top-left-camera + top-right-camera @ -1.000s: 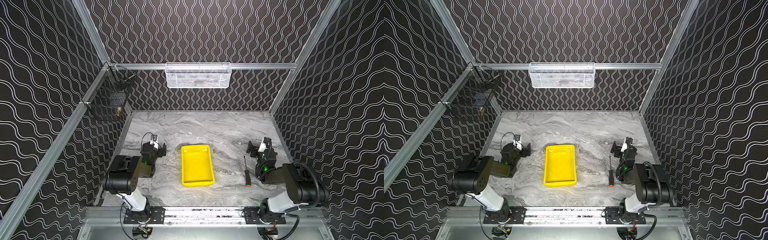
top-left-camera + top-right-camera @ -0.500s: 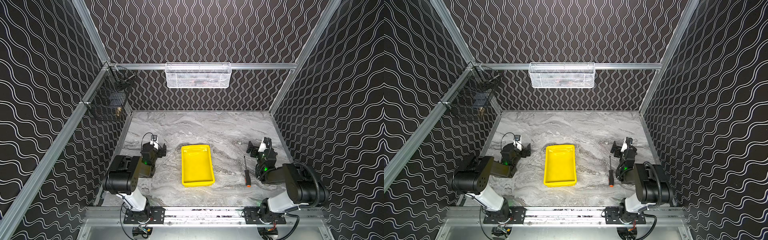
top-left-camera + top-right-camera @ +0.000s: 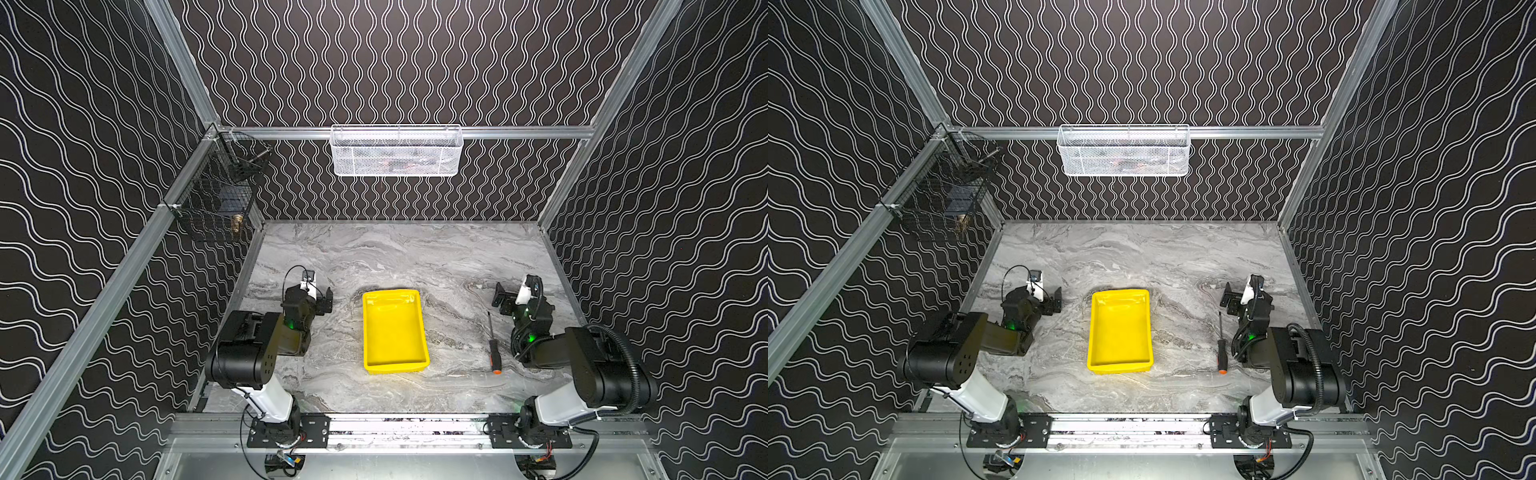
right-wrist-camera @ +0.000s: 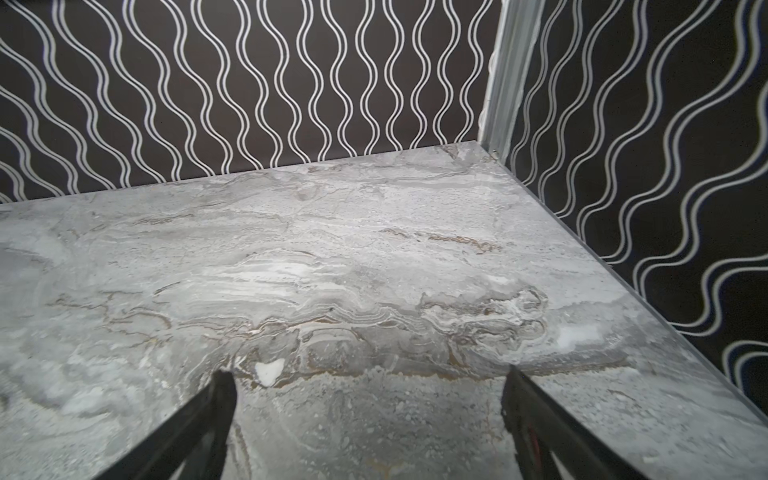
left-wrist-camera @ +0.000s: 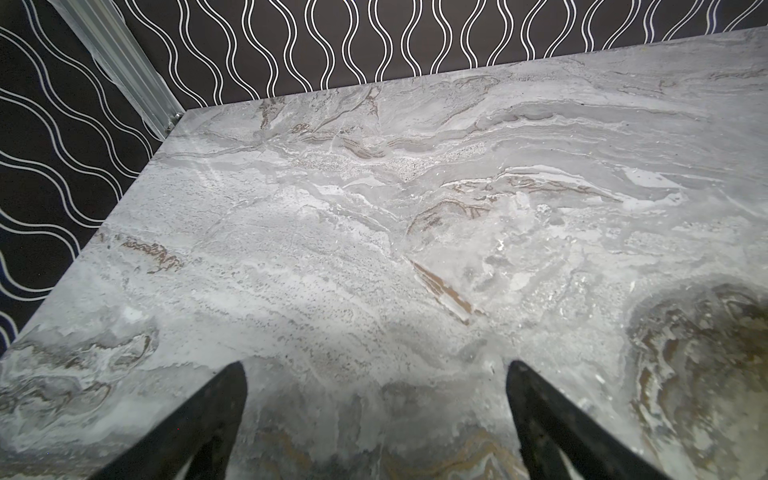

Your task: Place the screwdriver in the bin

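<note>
In both top views the screwdriver [image 3: 493, 347] [image 3: 1221, 347] lies flat on the marble table, thin shaft toward the back wall, orange cap toward the front rail. The bin [image 3: 394, 330] [image 3: 1119, 330], a yellow tray, sits empty mid-table to its left. My right gripper [image 3: 503, 297] [image 3: 1231, 297] stands open just right of the shaft's tip, touching nothing. On the far side of the bin my left gripper [image 3: 323, 301] [image 3: 1054, 301] is open. Each wrist view shows only bare marble between the spread fingers [image 5: 216, 415] [image 4: 208, 419].
A white wire mesh basket [image 3: 397, 150] hangs on the back rail, a black wire cage basket [image 3: 220, 195] on the left rail. Patterned walls close in three sides. The arm bases sit on the front rail [image 3: 411, 426].
</note>
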You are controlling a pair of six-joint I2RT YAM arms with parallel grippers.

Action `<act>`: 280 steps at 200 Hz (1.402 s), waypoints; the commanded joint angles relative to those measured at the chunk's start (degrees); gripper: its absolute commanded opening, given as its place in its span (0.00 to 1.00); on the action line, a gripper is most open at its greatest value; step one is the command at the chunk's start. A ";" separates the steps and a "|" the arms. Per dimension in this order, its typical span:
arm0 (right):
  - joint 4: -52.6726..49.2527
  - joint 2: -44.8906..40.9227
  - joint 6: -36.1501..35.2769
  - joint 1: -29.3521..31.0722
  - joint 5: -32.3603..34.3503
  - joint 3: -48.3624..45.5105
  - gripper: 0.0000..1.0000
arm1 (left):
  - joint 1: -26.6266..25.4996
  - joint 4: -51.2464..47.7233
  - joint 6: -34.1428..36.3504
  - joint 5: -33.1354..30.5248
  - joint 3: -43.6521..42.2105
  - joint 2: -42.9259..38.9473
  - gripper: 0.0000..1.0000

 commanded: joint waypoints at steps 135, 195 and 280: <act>-24.10 -12.18 3.17 0.24 2.37 8.25 0.99 | -6.10 -17.65 2.01 -13.60 5.90 -12.74 0.99; -61.09 -19.61 12.92 0.67 -4.27 25.15 0.98 | -10.13 -60.46 -15.60 -17.19 29.10 -26.52 0.99; -100.73 -31.95 17.73 1.84 -10.40 35.65 0.96 | -14.31 -83.93 -16.75 -1.33 47.10 -25.02 0.99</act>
